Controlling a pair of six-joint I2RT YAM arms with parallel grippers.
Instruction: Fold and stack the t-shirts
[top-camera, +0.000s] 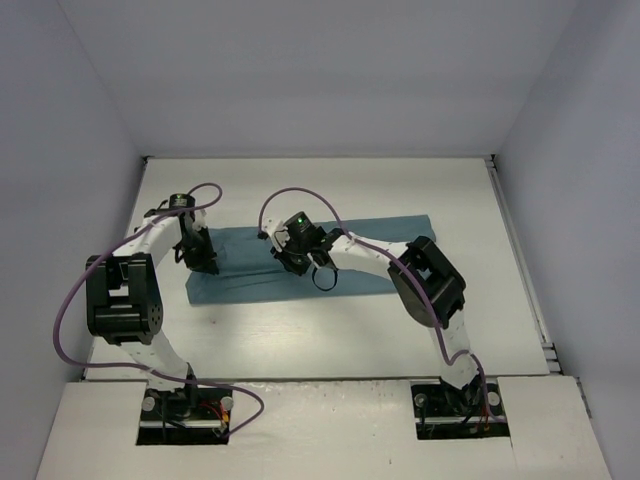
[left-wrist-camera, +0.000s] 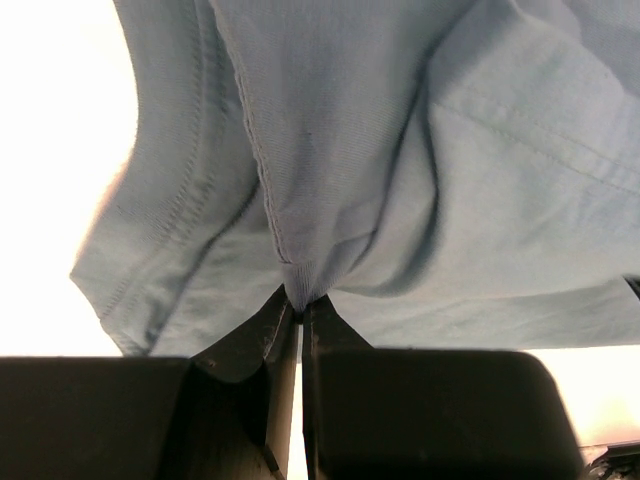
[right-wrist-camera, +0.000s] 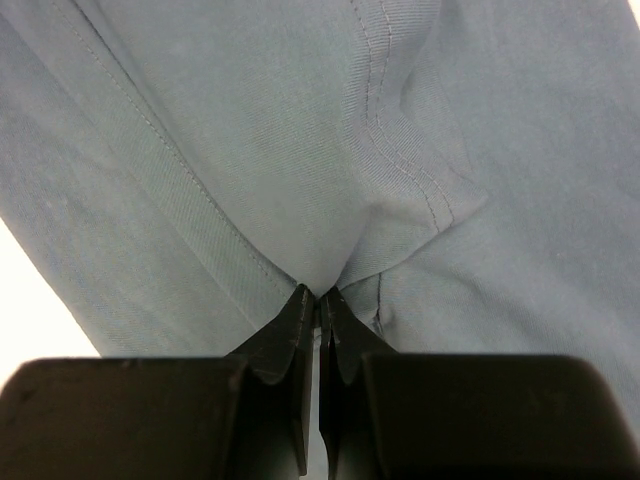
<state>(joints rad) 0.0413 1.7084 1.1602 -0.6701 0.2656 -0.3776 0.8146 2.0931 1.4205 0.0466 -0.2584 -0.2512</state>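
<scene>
Firmly, left hand (left-wrist-camera: 300, 305) and right hand (right-wrist-camera: 320, 295) pinch t-shirt (top-camera: 240, 280) hemmed edges.

- Site type: robotics lab test cell.
- White table (top-camera: 300, 330), closed in by plain white walls (top-camera: 300, 70) on three sides.
- Left arm (top-camera: 125, 295) and right arm (top-camera: 430, 280), bolted at the near edge.
- Purple cables (top-camera: 57, 322), looping loose.

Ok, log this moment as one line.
left tool: shut on t-shirt | right tool: shut on t-shirt | t-shirt: long strip on table
</scene>
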